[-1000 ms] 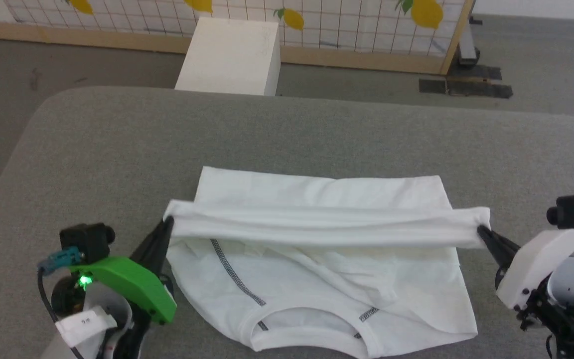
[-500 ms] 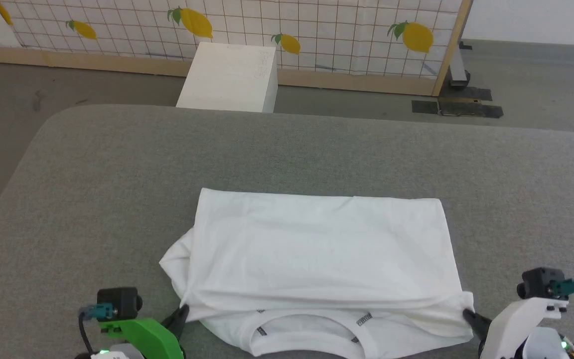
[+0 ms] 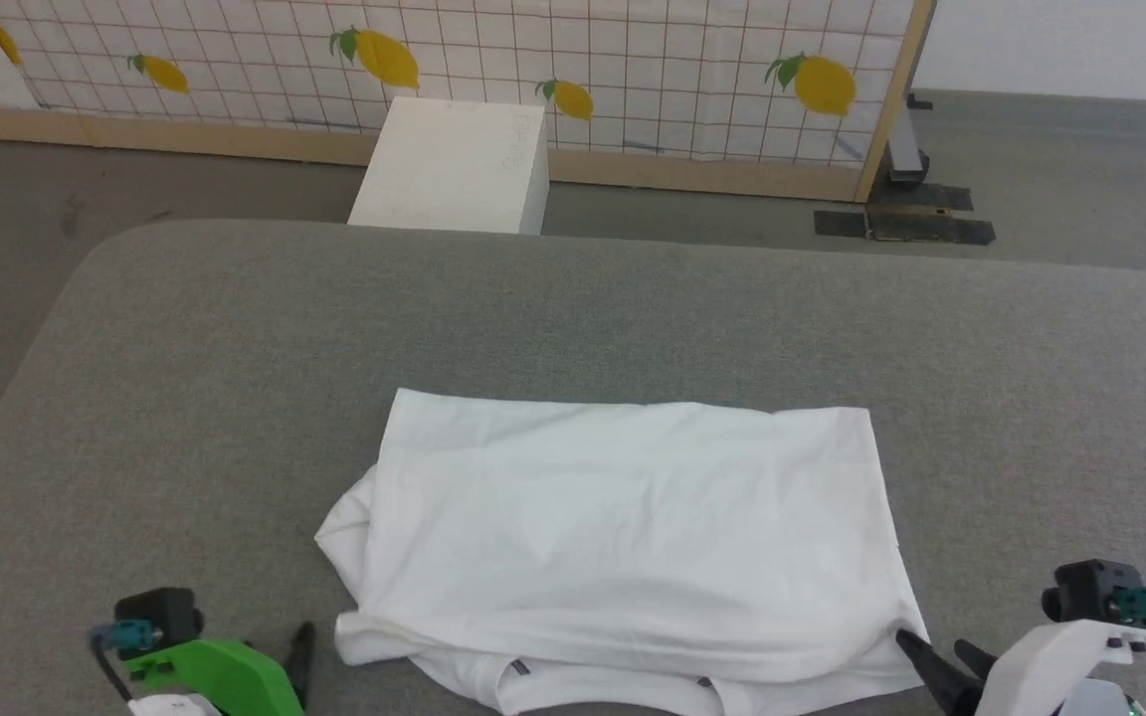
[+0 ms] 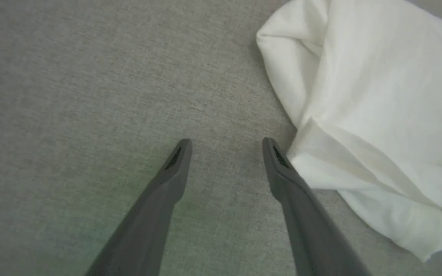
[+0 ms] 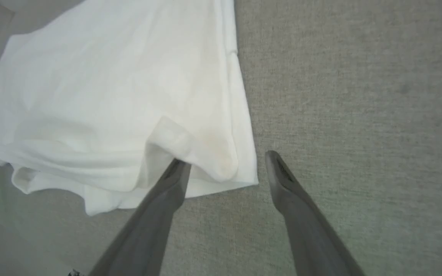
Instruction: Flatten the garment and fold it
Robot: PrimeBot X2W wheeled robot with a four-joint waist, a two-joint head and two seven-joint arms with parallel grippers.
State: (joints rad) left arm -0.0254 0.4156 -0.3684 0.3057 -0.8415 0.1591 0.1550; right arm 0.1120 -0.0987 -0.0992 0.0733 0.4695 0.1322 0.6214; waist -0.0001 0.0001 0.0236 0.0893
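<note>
The white garment (image 3: 633,537) lies folded in a rough rectangle on the grey table (image 3: 573,308). Its collar edge with small dark seam marks peeks out along the near side. My left gripper (image 3: 302,646) sits just left of the garment's near left corner. In the left wrist view that gripper (image 4: 226,143) is open over bare table, the garment (image 4: 378,96) beside its right finger. My right gripper (image 3: 934,648) is at the near right corner. In the right wrist view it (image 5: 226,159) is open, and the corner of the garment (image 5: 109,96) lies slack by its left fingertip.
A rigid white box (image 3: 454,164) stands on the floor past the table's far edge. Behind it runs a grid screen with lemon prints (image 3: 633,60). The table's rounded left corner is at the upper left. Bare table stretches beyond and beside the garment.
The lifted fold has been drawn over the collar and laid down flat. Both grippers have let go of the fabric and pulled back. The camera has also tilted.
</note>
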